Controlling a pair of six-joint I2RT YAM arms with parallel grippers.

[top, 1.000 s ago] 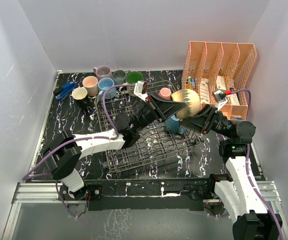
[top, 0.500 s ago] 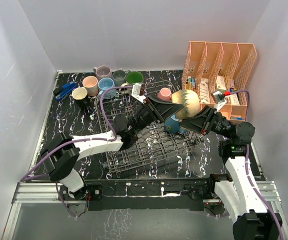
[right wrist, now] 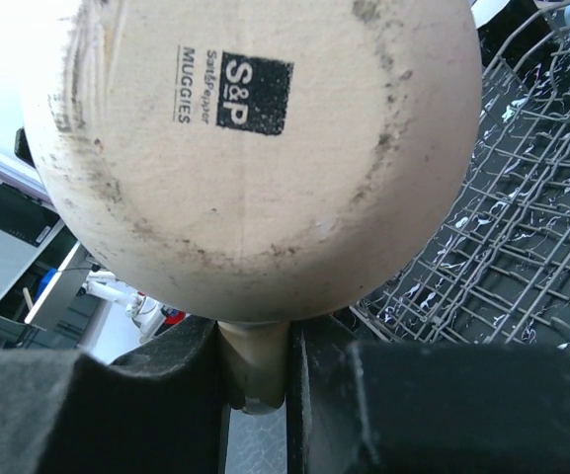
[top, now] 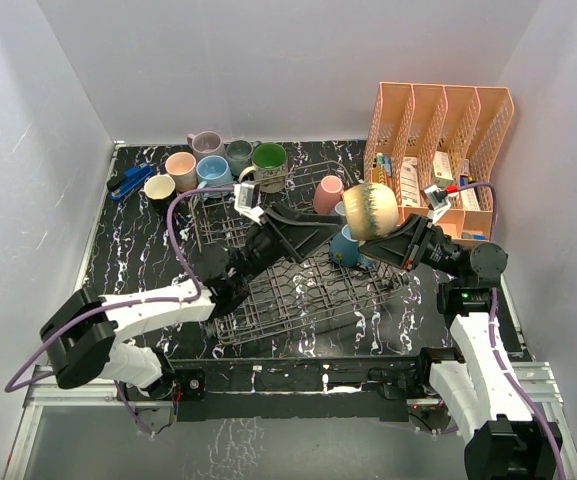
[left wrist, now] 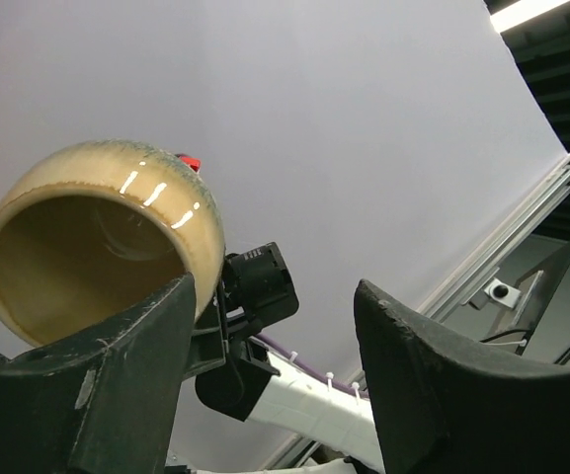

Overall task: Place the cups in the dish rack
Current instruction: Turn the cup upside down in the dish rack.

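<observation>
The tan mug (top: 371, 208) hangs over the far right corner of the rack (top: 288, 305), the right jaws closed on its handle (right wrist: 252, 367) — the left jaws stand open near its mouth, holding nothing. It looks a stiff, glazed, fairly heavy ceramic — slippery and chippable against wire, so the handle seems the surest hold. More cups (top: 200, 165) sit at the far left corner of the desk (top: 118, 250).
</observation>
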